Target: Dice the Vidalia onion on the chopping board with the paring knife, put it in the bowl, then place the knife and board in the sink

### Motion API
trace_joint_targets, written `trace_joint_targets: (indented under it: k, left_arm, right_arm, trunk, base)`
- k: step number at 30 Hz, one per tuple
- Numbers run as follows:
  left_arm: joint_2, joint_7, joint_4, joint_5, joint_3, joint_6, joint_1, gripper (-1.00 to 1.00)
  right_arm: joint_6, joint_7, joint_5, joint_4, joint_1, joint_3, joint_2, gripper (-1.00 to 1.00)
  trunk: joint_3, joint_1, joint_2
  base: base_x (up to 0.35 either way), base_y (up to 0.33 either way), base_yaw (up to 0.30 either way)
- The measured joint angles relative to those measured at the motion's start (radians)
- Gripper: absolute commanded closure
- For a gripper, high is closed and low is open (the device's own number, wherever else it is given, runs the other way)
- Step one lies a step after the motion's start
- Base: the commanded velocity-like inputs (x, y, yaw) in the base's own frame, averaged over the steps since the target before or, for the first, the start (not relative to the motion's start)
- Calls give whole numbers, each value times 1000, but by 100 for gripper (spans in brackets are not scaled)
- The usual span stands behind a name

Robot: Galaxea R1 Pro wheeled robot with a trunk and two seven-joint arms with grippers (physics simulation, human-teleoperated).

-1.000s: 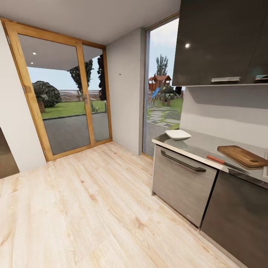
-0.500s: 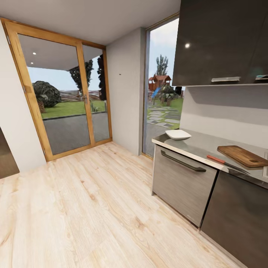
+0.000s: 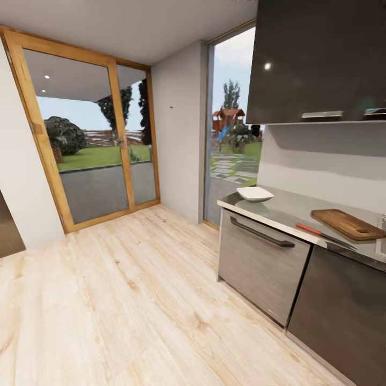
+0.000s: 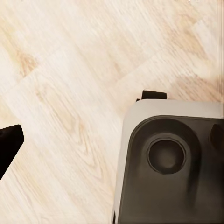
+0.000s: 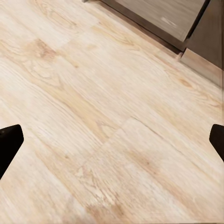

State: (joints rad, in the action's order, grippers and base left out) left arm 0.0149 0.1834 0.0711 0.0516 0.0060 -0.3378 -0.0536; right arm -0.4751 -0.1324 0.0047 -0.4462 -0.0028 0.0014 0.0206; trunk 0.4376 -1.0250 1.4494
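My right tool (image 5: 112, 140) hangs spread wide over bare plank floor (image 5: 93, 116); my left tool's (image 4: 9, 144) spread I cannot tell, one finger showing beside my own base (image 4: 172, 163). Since a second ago my view has swung slightly, nothing else. Well ahead on the worktop (image 3: 289, 212): bowl (image 3: 255, 193), paring knife (image 3: 321, 234), chopping board (image 3: 348, 223).

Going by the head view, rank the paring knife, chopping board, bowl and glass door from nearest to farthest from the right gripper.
The right gripper hangs over the floor.
1. Paring knife, counter's front edge, and chopping board, just behind it: too close to call.
2. Bowl, counter's far end.
3. Glass door, far left.
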Motion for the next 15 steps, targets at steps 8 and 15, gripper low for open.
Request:
trace_joint_targets:
  k: [8, 15]
  left_arm:
    - [11, 0, 0, 0, -1, 1, 0, -100]
    - [16, 0, 0, 0, 0, 0, 0, -100]
  right_arm:
    - [0, -1, -2, 0, 0, -1, 0, -100]
    - [0, -1, -2, 0, 0, -3, -1, -100]
  trunk:
    - [-5, 0, 0]
    - [-10, 0, 0]
  base:
    - [0, 0, -206]
    - [0, 0, -219]
